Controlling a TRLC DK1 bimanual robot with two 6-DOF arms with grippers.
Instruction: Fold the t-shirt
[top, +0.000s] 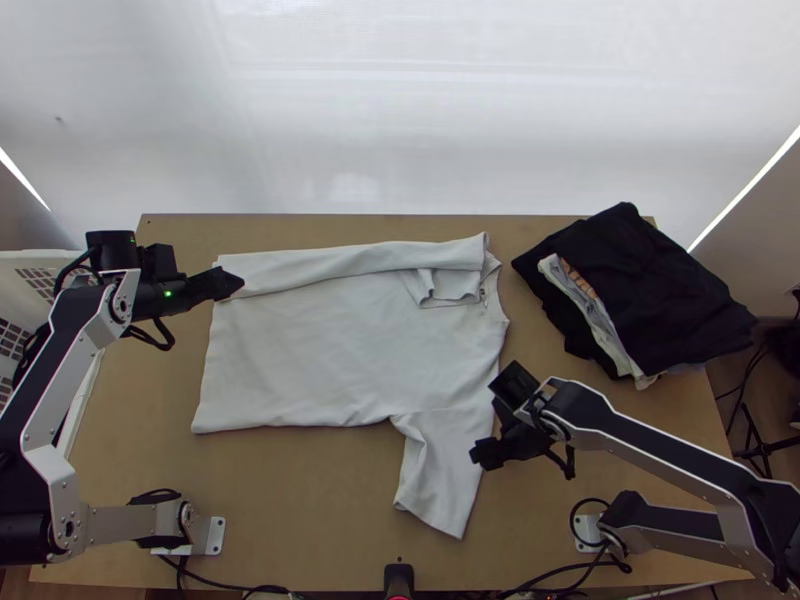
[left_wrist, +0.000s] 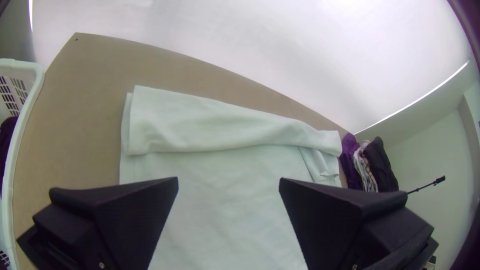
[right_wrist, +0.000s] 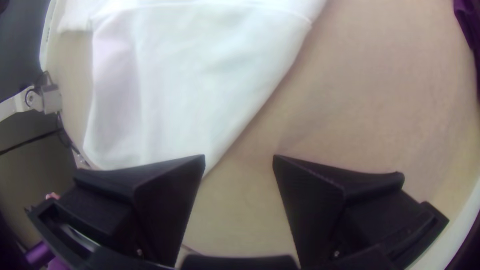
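Wide black left pincer (left_wrist: 228, 184) and right pincer (right_wrist: 239, 162), both spread, beside a pale knit T-shirt (top: 310, 350).
From above they're at its ten and four o'clock; it lies on the light wooden bench (top: 300, 500), twelve-o'clock side (top: 340, 262) folded in, sleeve (top: 435, 470) toward five. Likely light, floppy: best pinched by sleeve and eight-o'clock corner (top: 206, 421).

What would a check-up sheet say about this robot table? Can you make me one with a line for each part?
Surface: light wooden table.
Job's things: pale t-shirt, mostly spread; far side folded over in a strip, near sleeve out flat.
Clutter: pile of dark and light cloth.
Left gripper: open, over the shirt's hem end.
Right gripper: open, by the near sleeve.
Cables: black ones along the near edge.
Surroundings: white basket, white backdrop.
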